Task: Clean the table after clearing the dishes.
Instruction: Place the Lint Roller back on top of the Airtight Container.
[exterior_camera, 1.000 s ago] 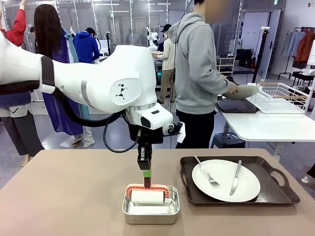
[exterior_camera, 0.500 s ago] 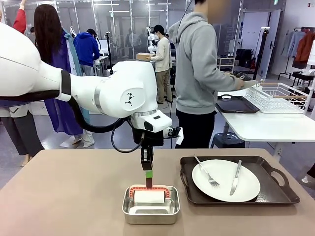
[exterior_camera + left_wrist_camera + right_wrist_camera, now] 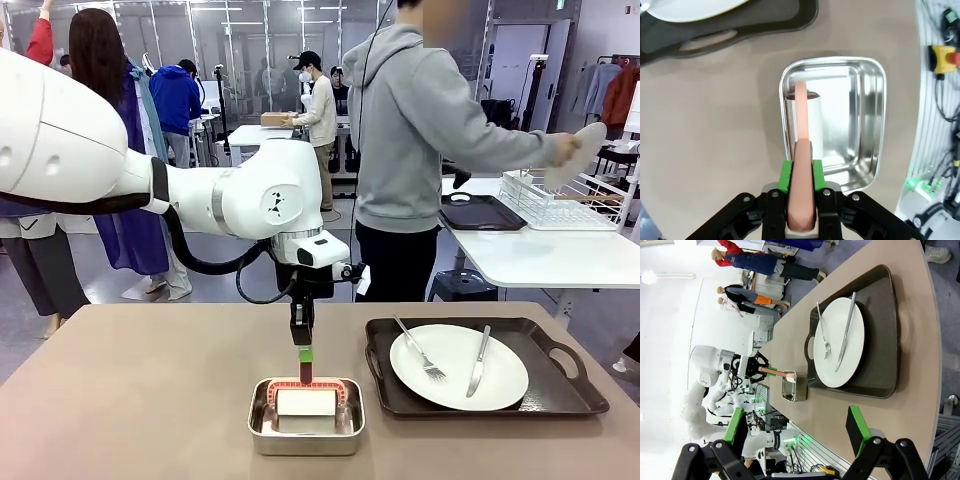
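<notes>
Left gripper (image 3: 801,172) is clenched on the salmon-pink handle (image 3: 801,120) of a cleaning roller (image 3: 306,402) — green pads pressed to either side of it. It hangs straight down over a small steel pan (image 3: 258,432), and the white roll lies inside the pan's walls. The pan stands on the beige table (image 3: 130,400), near its robot-side edge. Just to the right lies a dark tray (image 3: 578,398) bearing a white plate (image 3: 457,385) with a fork (image 3: 420,350) and knife (image 3: 479,362). Right gripper (image 3: 795,426) hovers with its fingers spread wide — nothing between them. Beyond the table, a person (image 3: 405,130) holds another white plate (image 3: 585,150) over a wire rack (image 3: 560,205).
</notes>
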`<state>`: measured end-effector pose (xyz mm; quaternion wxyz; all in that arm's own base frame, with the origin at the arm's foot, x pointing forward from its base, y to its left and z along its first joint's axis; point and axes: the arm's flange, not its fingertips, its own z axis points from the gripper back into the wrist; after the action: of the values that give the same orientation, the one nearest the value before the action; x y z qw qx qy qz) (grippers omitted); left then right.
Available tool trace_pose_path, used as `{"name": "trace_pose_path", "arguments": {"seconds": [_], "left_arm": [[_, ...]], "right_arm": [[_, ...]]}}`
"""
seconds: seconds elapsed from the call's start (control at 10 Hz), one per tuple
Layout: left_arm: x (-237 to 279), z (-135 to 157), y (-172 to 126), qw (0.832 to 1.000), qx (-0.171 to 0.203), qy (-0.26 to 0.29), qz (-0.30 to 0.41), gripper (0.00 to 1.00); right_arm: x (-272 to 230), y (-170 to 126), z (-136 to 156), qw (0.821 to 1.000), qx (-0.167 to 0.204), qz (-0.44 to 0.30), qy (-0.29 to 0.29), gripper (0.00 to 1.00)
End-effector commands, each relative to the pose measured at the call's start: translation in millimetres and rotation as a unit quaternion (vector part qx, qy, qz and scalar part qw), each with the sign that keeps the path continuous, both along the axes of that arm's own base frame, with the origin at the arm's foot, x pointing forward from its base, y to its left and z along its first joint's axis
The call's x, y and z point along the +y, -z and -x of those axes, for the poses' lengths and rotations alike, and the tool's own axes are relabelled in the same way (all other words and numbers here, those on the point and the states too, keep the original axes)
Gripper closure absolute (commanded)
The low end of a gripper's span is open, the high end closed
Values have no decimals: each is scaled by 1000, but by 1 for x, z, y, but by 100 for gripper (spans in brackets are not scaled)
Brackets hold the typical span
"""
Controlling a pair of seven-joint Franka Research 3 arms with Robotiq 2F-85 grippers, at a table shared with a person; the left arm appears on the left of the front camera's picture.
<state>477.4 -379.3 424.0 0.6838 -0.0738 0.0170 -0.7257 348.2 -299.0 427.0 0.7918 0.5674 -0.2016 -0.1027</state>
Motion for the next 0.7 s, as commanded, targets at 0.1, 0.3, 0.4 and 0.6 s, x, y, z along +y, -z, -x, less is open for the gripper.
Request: {"name": "trace_pose_path", "arguments": {"seconds": [0.1,0.3,0.4,0.6], "left_arm": [[7,-34,-9,1000,23,4,0,58],[11,-46,-14,1000,15,13,-9,32],[15,-50,-17,1000,7,19,-5,26],[19,-54,-19,1000,6,24,-5,0]], "right_arm": [[1,-1,3,1000,-9,-2,-3,0],[1,-1,3,1000,-9,-2,-3,0],[1,-1,3,1000,-9,-2,-3,0],[1,-1,3,1000,-9,-2,-3,0]]}}
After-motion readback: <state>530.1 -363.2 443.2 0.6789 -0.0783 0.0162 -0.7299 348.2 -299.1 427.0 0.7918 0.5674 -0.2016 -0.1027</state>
